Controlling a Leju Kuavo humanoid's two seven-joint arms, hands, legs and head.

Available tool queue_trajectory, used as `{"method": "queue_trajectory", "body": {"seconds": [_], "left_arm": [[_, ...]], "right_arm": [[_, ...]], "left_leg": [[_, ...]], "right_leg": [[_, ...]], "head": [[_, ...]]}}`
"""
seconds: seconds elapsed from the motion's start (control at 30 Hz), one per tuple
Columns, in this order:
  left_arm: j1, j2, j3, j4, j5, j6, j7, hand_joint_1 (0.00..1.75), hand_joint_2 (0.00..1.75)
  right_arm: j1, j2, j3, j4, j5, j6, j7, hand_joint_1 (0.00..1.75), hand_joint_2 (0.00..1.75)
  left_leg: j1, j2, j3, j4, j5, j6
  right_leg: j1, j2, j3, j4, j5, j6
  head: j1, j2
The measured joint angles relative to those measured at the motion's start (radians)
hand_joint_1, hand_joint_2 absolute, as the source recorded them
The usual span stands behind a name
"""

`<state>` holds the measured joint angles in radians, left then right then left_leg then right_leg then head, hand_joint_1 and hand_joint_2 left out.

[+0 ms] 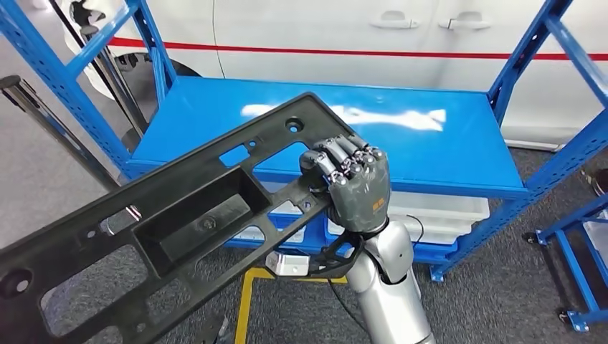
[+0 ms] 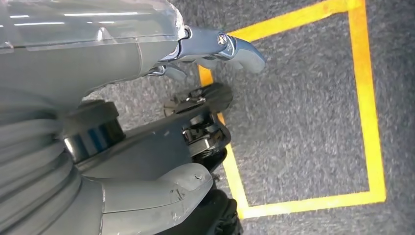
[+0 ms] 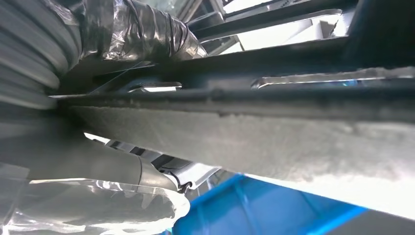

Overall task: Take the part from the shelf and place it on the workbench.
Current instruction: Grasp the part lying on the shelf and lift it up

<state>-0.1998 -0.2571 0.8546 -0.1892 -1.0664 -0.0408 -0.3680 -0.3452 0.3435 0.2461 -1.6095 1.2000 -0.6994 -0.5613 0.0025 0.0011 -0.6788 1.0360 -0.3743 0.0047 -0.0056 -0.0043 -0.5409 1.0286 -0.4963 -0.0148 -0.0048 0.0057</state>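
The part point(image 1: 179, 222) is a long black plastic panel with a rectangular recess and several cut-outs. It slants from the lower left of the head view up over the blue shelf point(image 1: 444, 150). My right hand point(image 1: 355, 186) grips it near its upper end, fingers curled over the edge, and the part is off the shelf surface. In the right wrist view the part's edge point(image 3: 293, 127) crosses close to the camera, with the blue shelf point(image 3: 274, 215) beyond it. My left hand point(image 2: 205, 117) hangs over the floor with its thumb point(image 2: 244, 51) apart from the dark fingers, holding nothing.
A white car body point(image 1: 323, 29) stands right behind the shelf. Blue uprights point(image 1: 523, 64) frame the shelf, and a white bin point(image 1: 444, 215) sits beneath it. Another blue rack point(image 1: 573, 244) is at the right. Yellow tape point(image 2: 367, 98) marks the grey carpet.
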Motion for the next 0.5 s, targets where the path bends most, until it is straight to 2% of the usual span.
{"method": "queue_trajectory", "body": {"seconds": [0.03, 0.07, 0.1, 0.13, 0.17, 0.2, 0.23, 0.27, 0.3, 0.33, 0.37, 0.4, 0.43, 0.47, 0.5], "left_arm": [[0.001, 0.000, 0.000, 0.000, 0.000, 0.000, 0.000, 0.00, 1.75], [0.001, 0.000, 0.000, 0.000, 0.000, 0.000, 0.000, 0.00, 1.75], [0.002, 0.000, 0.000, 0.000, 0.000, 0.000, 0.000, 0.00, 1.75], [0.002, 0.000, 0.000, 0.000, 0.000, 0.000, 0.000, 0.00, 1.75], [0.002, 0.000, 0.000, 0.000, 0.000, 0.000, 0.000, 0.00, 1.75], [0.002, 0.000, 0.000, 0.000, 0.000, 0.000, 0.000, 0.00, 1.75], [0.002, 0.000, 0.000, 0.000, 0.000, 0.000, 0.000, 0.00, 1.75], [0.002, 0.000, -0.001, 0.000, 0.000, 0.001, 0.000, 0.00, 1.75], [0.000, 0.000, -0.001, 0.000, -0.001, 0.001, 0.000, 0.00, 1.75], [-0.001, 0.000, -0.003, 0.000, -0.001, 0.002, 0.000, 0.00, 1.75], [-0.002, 0.000, -0.004, 0.000, -0.001, 0.002, 0.000, 0.00, 1.75], [-0.003, 0.000, -0.005, 0.000, -0.001, 0.003, -0.001, 0.00, 1.75], [-0.003, 0.000, -0.006, 0.000, -0.001, 0.003, -0.002, 0.00, 1.75], [-0.002, 0.000, -0.006, 0.000, -0.001, 0.003, -0.002, 0.00, 1.75], [-0.002, -0.001, -0.006, 0.000, -0.001, 0.003, -0.003, 0.00, 1.75]], "right_arm": [[0.000, 0.000, 0.001, 0.000, 0.000, 0.000, 0.000, 1.75, 1.75], [0.000, 0.000, 0.001, 0.000, 0.000, 0.000, 0.000, 1.75, 1.75], [0.000, 0.000, 0.002, 0.000, 0.000, 0.000, 0.000, 1.75, 1.75], [0.000, 0.000, 0.002, 0.000, 0.000, 0.000, 0.000, 1.75, 1.75], [0.001, 0.000, 0.002, 0.000, 0.000, 0.000, 0.000, 1.75, 1.75], [0.001, 0.000, 0.002, 0.000, 0.000, 0.000, 0.000, 1.75, 1.75], [0.002, 0.000, 0.002, 0.000, 0.000, 0.000, 0.000, 1.75, 1.75], [0.002, 0.000, 0.002, 0.000, 0.000, 0.000, 0.000, 1.75, 1.75], [0.002, 0.000, 0.002, 0.000, 0.000, 0.000, 0.000, 1.75, 1.75], [0.003, 0.000, 0.002, -0.002, 0.000, 0.000, 0.000, 1.75, 1.75], [0.003, 0.000, 0.002, -0.003, 0.001, 0.000, 0.000, 1.75, 1.75], [0.003, 0.000, 0.004, -0.004, 0.003, 0.000, 0.001, 1.75, 1.75], [0.003, 0.000, 0.006, -0.005, 0.005, 0.000, 0.002, 1.75, 1.75], [0.003, 0.000, 0.009, -0.005, 0.007, 0.000, 0.003, 1.75, 1.75], [0.003, -0.001, 0.011, -0.005, 0.009, 0.000, 0.006, 1.75, 1.75]], "left_leg": [[0.001, -0.001, -0.012, 0.025, -0.033, -0.005], [0.004, -0.002, -0.028, 0.071, -0.083, -0.008], [0.005, -0.002, -0.044, 0.130, -0.136, -0.012], [0.007, -0.001, -0.056, 0.192, -0.175, -0.015], [0.008, -0.001, -0.058, 0.241, -0.191, -0.017], [0.008, -0.001, -0.048, 0.264, -0.182, -0.019], [0.009, -0.001, -0.022, 0.255, -0.157, -0.019], [0.009, -0.001, 0.022, 0.214, -0.131, -0.019], [0.009, -0.002, 0.078, 0.149, -0.123, -0.017], [0.007, -0.002, 0.133, 0.073, -0.129, -0.014], [0.005, -0.003, 0.172, 0.015, -0.142, -0.009], [0.002, -0.004, 0.192, -0.022, -0.156, -0.004], [-0.001, -0.005, 0.195, -0.035, -0.156, 0.002], [0.000, -0.004, 0.189, -0.035, -0.146, 0.009], [0.001, -0.002, 0.182, -0.037, -0.134, 0.016]], "right_leg": [[-0.003, -0.002, -0.011, -0.003, 0.012, -0.008], [-0.003, -0.004, -0.024, -0.004, 0.025, -0.013], [-0.003, -0.005, -0.039, -0.004, 0.037, -0.017], [-0.002, -0.006, -0.055, -0.003, 0.049, -0.018], [-0.002, -0.007, -0.072, -0.003, 0.062, -0.018], [-0.001, -0.007, -0.088, -0.002, 0.075, -0.016], [-0.002, -0.007, -0.105, -0.001, 0.087, -0.015], [-0.002, -0.007, -0.122, 0.001, 0.100, -0.012], [-0.003, -0.007, -0.135, 0.004, 0.111, -0.008], [-0.002, -0.007, -0.146, 0.006, 0.121, -0.003], [-0.002, -0.008, -0.152, 0.006, 0.131, 0.003], [-0.002, -0.009, -0.153, 0.004, 0.141, 0.009], [-0.002, -0.009, -0.154, 0.001, 0.151, 0.016], [-0.002, -0.009, -0.155, -0.002, 0.158, 0.022], [-0.004, -0.007, -0.160, 0.003, 0.151, 0.027]], "head": [[0.000, 0.000], [-0.001, 0.000], [-0.002, 0.000], [-0.002, 0.000], [-0.002, 0.000], [-0.002, 0.000], [-0.002, 0.000], [-0.002, 0.000], [-0.002, 0.000], [-0.001, 0.000], [-0.001, 0.000], [-0.001, 0.000], [-0.001, 0.000], [-0.001, 0.000], [-0.001, 0.000]]}}
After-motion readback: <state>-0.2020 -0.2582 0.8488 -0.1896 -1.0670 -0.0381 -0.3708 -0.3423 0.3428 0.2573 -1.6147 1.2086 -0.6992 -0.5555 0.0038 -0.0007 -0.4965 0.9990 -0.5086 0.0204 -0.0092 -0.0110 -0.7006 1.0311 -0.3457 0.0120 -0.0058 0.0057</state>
